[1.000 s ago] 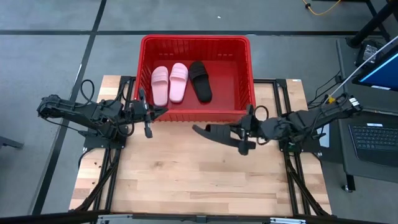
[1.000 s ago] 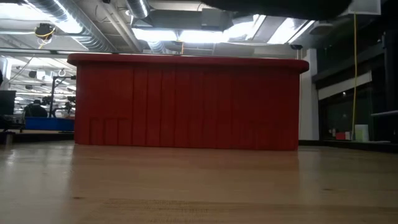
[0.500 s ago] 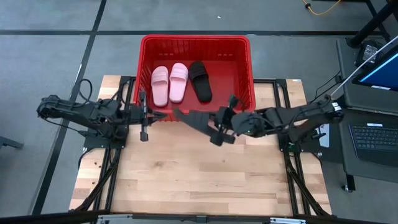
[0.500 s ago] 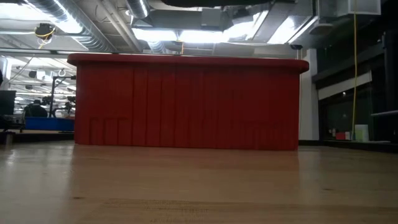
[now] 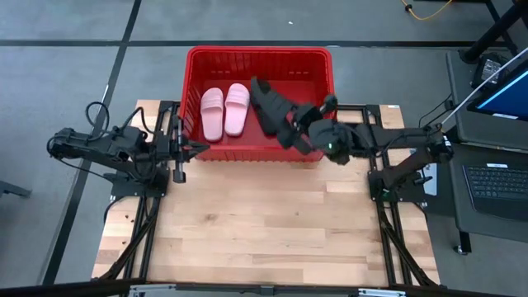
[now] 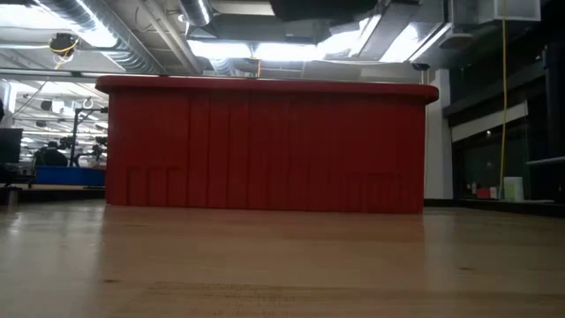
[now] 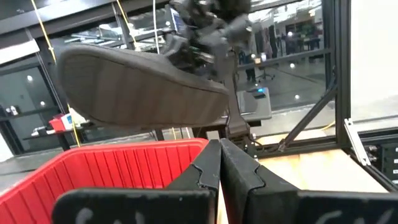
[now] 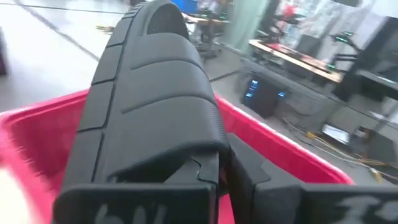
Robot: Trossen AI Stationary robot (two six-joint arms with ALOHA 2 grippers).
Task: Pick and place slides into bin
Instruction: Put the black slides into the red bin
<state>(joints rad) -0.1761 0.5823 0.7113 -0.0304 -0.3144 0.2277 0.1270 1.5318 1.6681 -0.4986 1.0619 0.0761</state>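
Note:
The red bin [image 5: 318,78] stands at the table's far edge, and the low view shows its near wall [image 6: 265,146]. Two pale pink slides [image 5: 224,111] lie side by side on its floor at the left. My right gripper [image 5: 290,125] is shut on a black slide [image 5: 274,111] above the bin's middle. The bin floor under that slide is hidden. The left wrist view shows the slide's sole [image 7: 143,87] over the bin's rim. My left gripper [image 5: 202,148] is shut and empty, just outside the bin's near left wall. My right gripper pinches the black slide between its two fingers at the near edge of the ribbed strap [image 8: 202,152]. It reaches in nearly level from the table's right and near side. The slide is lifted clear above the bin, tilted, its length running away from the fingers toward the far edge.
The wooden table top [image 5: 264,231] in front of the bin is bare wood. A desk with a laptop [image 5: 495,186] stands beyond the right edge. Black frame rails [image 5: 144,239] run along both sides of the table.
My right gripper has carried the black slide up and toward the far edge, from over the table in front of the bin to above the bin. It has swung the slide round to point at the far edge. My left gripper has drawn back a little toward the left edge.

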